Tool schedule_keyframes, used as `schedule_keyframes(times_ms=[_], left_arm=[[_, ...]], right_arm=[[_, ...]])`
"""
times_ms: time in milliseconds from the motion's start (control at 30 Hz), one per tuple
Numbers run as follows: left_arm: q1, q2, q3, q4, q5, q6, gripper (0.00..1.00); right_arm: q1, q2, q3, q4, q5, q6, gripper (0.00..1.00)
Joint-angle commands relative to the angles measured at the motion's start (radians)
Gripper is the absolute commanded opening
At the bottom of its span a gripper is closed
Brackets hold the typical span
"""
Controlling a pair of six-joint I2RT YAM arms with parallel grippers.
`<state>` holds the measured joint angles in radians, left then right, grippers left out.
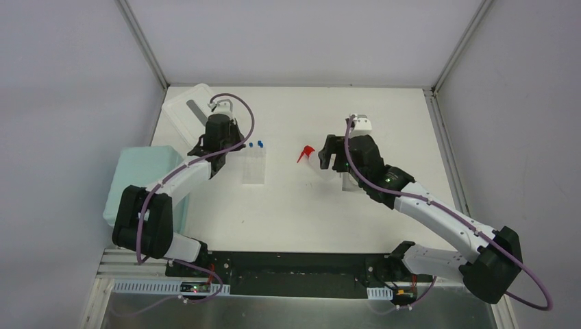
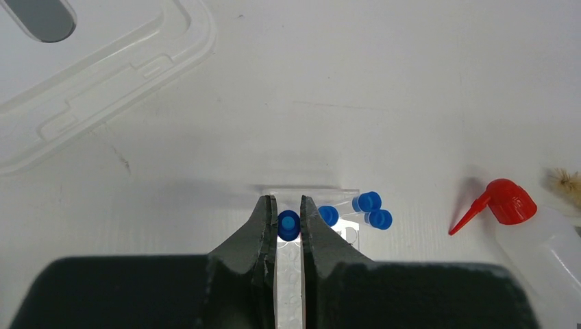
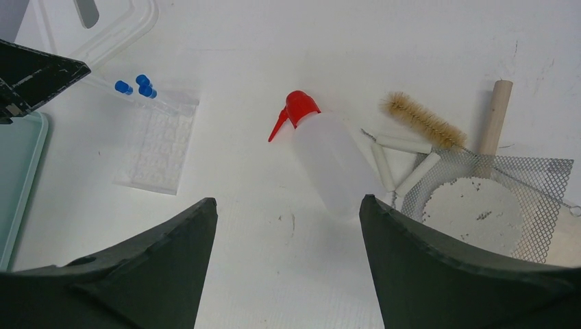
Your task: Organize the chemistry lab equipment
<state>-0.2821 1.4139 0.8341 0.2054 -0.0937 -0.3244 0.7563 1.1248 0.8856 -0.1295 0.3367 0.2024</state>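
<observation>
My left gripper is shut on a blue-capped tube and holds it upright over the clear tube rack. Three more blue-capped tubes lean at the rack's far end. In the top view the rack lies just right of the left gripper. My right gripper is open and empty, above the table near the base of the white squeeze bottle, which lies on its side with its red spout pointing left. No funnel is in view.
A white plastic lid lies at the back left. A pale teal bin sits at the left edge. A bristle brush, a wooden handle, white sticks and a wire gauze lie right of the bottle.
</observation>
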Motion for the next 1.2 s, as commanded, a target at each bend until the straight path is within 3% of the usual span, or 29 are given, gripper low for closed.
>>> schedule_keyframes(times_ms=[0,733,1167], left_arm=[[-0.006,0.005,-0.009,0.055,0.026,0.034,0.00],[-0.066,0.076,0.010,0.028,-0.010,0.163,0.00],[-0.080,0.097,-0.039,0.104,-0.001,0.194,0.00]], right_arm=[[-0.007,-0.029,-0.003,0.045,0.020,0.027,0.79],[-0.014,-0.046,-0.022,0.049,0.007,0.048,0.79],[-0.018,-0.048,-0.037,0.059,0.004,0.052,0.79]])
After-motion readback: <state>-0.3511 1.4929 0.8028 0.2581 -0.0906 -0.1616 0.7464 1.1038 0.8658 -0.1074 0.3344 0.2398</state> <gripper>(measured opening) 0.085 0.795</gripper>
